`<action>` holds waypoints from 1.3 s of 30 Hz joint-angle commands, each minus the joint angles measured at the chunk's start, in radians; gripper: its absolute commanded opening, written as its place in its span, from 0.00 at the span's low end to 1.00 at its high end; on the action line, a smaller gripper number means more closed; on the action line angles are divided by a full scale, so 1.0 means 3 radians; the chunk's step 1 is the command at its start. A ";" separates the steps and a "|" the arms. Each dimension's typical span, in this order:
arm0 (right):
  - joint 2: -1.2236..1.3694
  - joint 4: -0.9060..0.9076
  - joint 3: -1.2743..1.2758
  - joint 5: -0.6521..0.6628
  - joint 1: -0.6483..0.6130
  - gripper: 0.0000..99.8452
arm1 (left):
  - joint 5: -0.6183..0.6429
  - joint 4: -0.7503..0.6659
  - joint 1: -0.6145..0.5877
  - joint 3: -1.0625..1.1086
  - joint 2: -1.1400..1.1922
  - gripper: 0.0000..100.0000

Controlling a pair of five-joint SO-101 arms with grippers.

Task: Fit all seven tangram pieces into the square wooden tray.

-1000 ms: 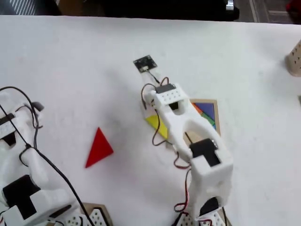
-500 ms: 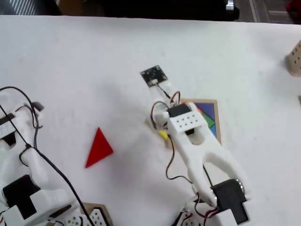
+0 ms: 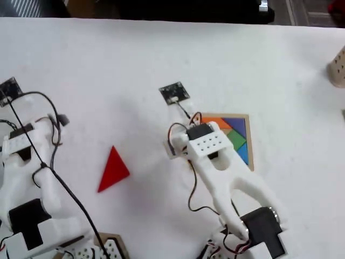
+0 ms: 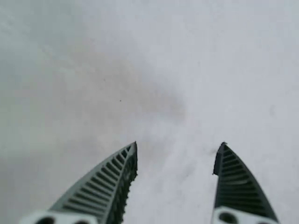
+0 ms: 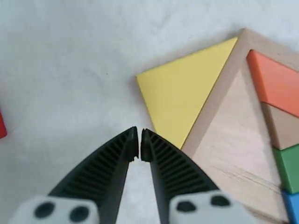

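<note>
My right arm reaches across the near corner of the square wooden tray, and its jaws are pinched almost shut with only a sliver of gap between the tips, holding nothing. In the right wrist view those tips hang over the white bench, just beside the near edge of the yellow triangle. That triangle lies flat on the bench outside the tray, its long edge running along the tray's outer rim; it looks to be touching, though I cannot be sure. Inside the tray I see an orange piece, a green piece and a blue piece packed along the far side, with a bare stretch of wooden floor between them and the rim beside the yellow triangle. The red triangle lies flat on the bench well apart from the tray, between my two arms. My left arm sits at the left edge of the bench, its jaws spread wide over bare white surface with nothing between them.
</note>
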 commanded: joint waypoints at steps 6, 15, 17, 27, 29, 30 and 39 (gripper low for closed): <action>-0.0105 -0.0780 0.0327 -0.0046 0.0115 0.02 | -0.0419 0.0041 0.0279 0.0051 -0.0049 0.27; 0.0381 -0.0826 0.0123 -0.0046 0.0110 0.15 | -0.0568 0.0041 0.0161 0.0056 -0.0023 0.27; 0.0499 -0.0683 -0.0031 -0.0046 0.0110 0.18 | -0.0670 0.0036 0.0084 0.0056 -0.0018 0.27; 0.0744 -0.0422 -0.0430 -0.0046 0.0100 0.21 | -0.0690 0.0031 0.0125 0.0051 -0.0013 0.27; 0.0760 -0.0417 -0.0476 -0.0046 0.0043 0.22 | -0.0690 0.0031 0.0115 0.0051 -0.0013 0.27; 0.0754 -0.0417 -0.0476 -0.0046 0.0018 0.22 | -0.0690 0.0031 0.0115 0.0051 -0.0013 0.27; 0.0785 -0.0412 -0.0465 -0.0020 -0.0105 0.22 | -0.0680 -0.0082 0.0059 0.0097 -0.0018 0.27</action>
